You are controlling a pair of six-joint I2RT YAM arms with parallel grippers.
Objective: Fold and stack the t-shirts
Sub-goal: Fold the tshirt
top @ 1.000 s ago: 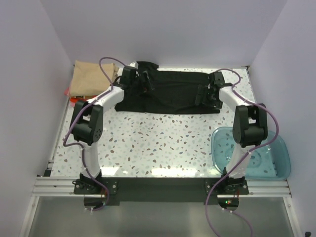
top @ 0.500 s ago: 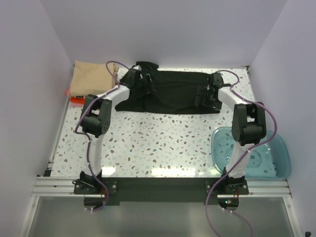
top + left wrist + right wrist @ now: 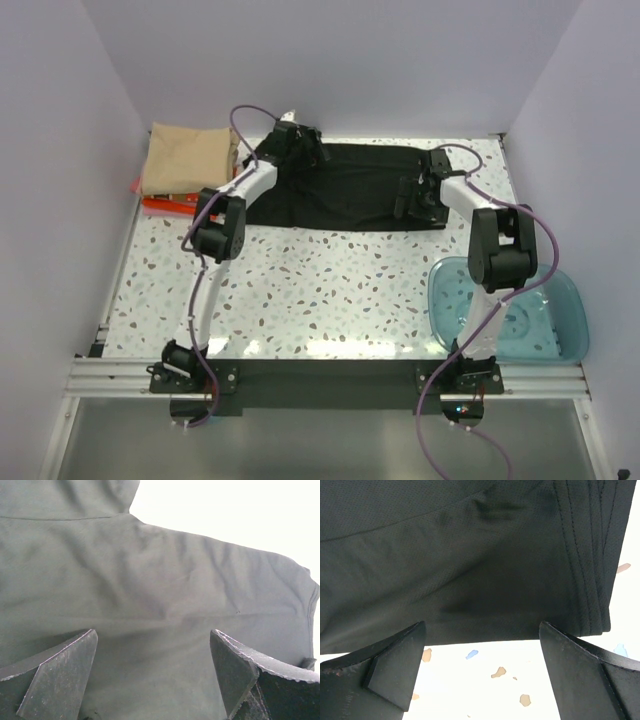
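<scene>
Left wrist view: left fingers (image 3: 60,675) spread wide over the black shirt (image 3: 165,590), holding nothing; right fingers (image 3: 395,665) equally wide over its hem. That shirt lies flat across the far desk (image 3: 320,280), tan shirt (image 3: 185,158) folded far left, teal bowl (image 3: 555,300) near right.

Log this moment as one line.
black t-shirt flat | left gripper open over it | right gripper open at its edge | tan t-shirt folded far-left

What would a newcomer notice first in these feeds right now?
The black t-shirt lies spread across the far side of the table, with the left gripper and right gripper open over its two ends. Next come the folded tan t-shirt in the far left corner and the teal bowl at near right.
</scene>
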